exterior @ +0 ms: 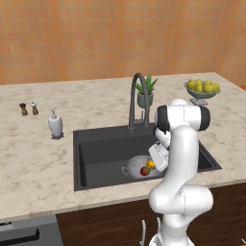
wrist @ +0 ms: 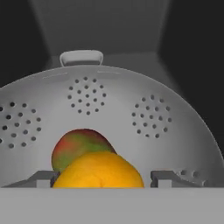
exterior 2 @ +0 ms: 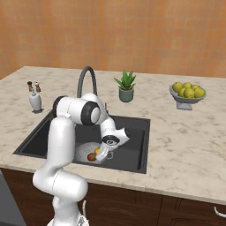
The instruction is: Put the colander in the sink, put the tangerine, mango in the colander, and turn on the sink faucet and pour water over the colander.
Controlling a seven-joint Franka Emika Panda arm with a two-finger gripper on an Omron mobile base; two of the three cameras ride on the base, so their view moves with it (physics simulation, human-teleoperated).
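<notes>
Marbled beige tabletop [exterior: 33, 158] under an orange tiled wall, with large rectangular dark-grey sink [exterior: 96, 149] set into it. Round light-grey perforated metal colander [wrist: 109, 109] seated on sink floor, near front wall, loop handle facing away from camera in hand view. Small oval red-green mango [wrist: 76, 146] lying inside colander; small round orange tangerine [wrist: 100, 173] touching it, nearer the hand. Both fruits contained, so loading stage judged complete.

Two-finger gripper [wrist: 100, 177] lowered into colander, jaws standing apart on either side of tangerine, grey fingertips [wrist: 41, 177] clear of fruit skin: released, nothing grasped. Placement low in bowl judged to prevent fruit rolling out.

Remaining step judged: lever of tall dark-grey gooseneck sink faucet [exterior: 136, 98] behind basin, spout arching toward sink.

Nearby: potted green plant [exterior: 145, 92] just beside faucet, out of the way of lever approach from the front; white soap dispenser [exterior: 55, 124]; two small shakers [exterior: 29, 108]; footed grey dish of yellow-green fruits [exterior: 202, 89], well apart.
</notes>
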